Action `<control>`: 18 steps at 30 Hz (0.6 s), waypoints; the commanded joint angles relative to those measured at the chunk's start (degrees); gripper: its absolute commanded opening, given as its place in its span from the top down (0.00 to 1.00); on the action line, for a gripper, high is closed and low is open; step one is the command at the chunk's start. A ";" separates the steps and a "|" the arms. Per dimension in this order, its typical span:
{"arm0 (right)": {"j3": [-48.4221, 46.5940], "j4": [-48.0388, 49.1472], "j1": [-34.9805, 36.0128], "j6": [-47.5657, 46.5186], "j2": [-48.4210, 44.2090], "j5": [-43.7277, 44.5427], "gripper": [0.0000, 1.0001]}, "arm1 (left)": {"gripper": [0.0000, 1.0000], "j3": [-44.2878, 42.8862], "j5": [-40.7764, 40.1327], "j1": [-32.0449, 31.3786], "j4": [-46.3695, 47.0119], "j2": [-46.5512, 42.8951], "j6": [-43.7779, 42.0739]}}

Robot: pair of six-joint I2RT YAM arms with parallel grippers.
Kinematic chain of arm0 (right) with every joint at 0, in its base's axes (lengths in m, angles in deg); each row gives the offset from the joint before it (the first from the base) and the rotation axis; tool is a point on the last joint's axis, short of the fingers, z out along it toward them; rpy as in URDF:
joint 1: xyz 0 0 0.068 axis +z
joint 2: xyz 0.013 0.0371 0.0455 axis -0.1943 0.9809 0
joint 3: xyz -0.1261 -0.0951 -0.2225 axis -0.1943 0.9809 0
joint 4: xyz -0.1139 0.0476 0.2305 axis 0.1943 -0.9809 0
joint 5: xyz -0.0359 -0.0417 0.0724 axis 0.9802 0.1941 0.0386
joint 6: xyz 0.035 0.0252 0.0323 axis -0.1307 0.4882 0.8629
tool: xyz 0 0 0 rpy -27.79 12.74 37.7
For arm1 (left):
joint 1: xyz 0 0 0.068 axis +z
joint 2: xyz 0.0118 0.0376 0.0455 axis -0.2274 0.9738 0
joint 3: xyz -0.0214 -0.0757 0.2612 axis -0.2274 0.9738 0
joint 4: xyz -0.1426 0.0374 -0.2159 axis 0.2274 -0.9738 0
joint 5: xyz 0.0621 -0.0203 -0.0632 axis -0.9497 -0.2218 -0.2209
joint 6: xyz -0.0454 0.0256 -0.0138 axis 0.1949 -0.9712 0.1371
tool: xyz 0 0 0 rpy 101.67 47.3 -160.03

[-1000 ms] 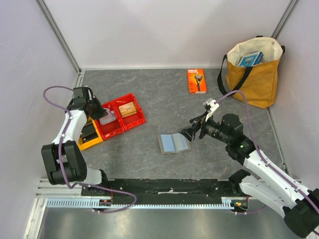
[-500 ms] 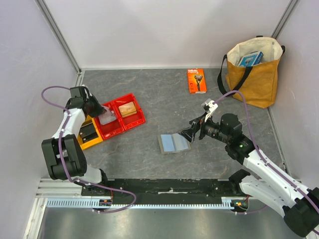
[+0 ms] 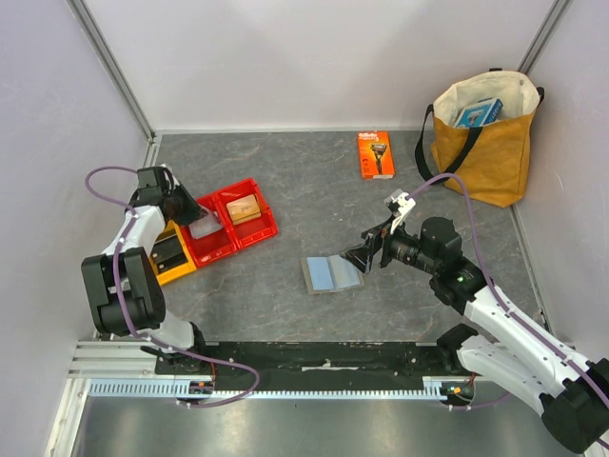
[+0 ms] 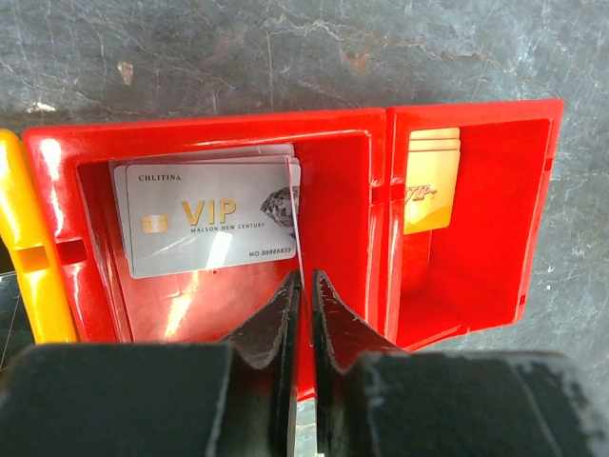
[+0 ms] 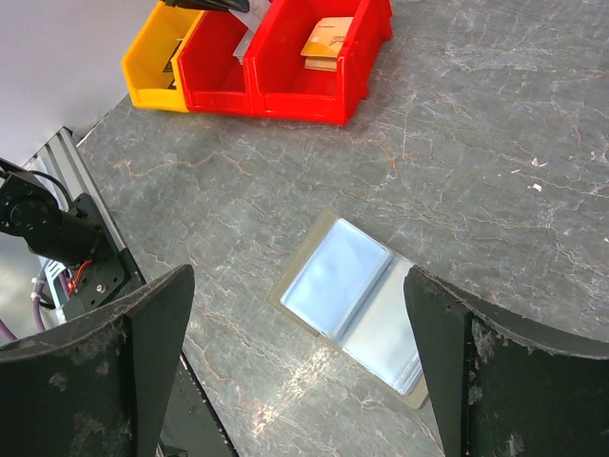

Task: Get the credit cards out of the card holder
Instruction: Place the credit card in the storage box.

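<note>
Red bin (image 4: 190,131) held silver credit cards (image 4: 205,219); left jaws nearly together, grip unclear; right jaws stood spread above card holder (image 5: 352,300).

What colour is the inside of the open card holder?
The card holder is light blue inside; the right wrist view shows it best.

Glossy plastic bins (image 4: 190,129), shiny-sleeved card holder (image 5: 352,295)

Light was bright, even, from overhead in all views. Shadows fell soft and faint under arms on table (image 3: 285,190). White glare patches showed on glossy red bin (image 4: 338,219). Left gripper (image 4: 304,281) and right gripper (image 5: 297,278) looked dark, blurred near lens; surfaces beyond were sharp.
</note>
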 commanded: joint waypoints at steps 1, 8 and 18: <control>-1.33 0.04 0.22 -0.78 -0.39 -0.49 0.02 | 0.86 0.43 1.00 0.32 1.90 0.41 -0.95; -1.50 -0.66 0.22 -0.69 -1.10 -0.49 0.02 | 0.79 0.70 -1.72 0.32 1.20 -0.21 -0.60; -2.20 -1.89 0.22 -0.78 -2.24 -0.14 0.02 | 0.51 -2.73 -13.15 0.23 -5.21 -7.14 -3.67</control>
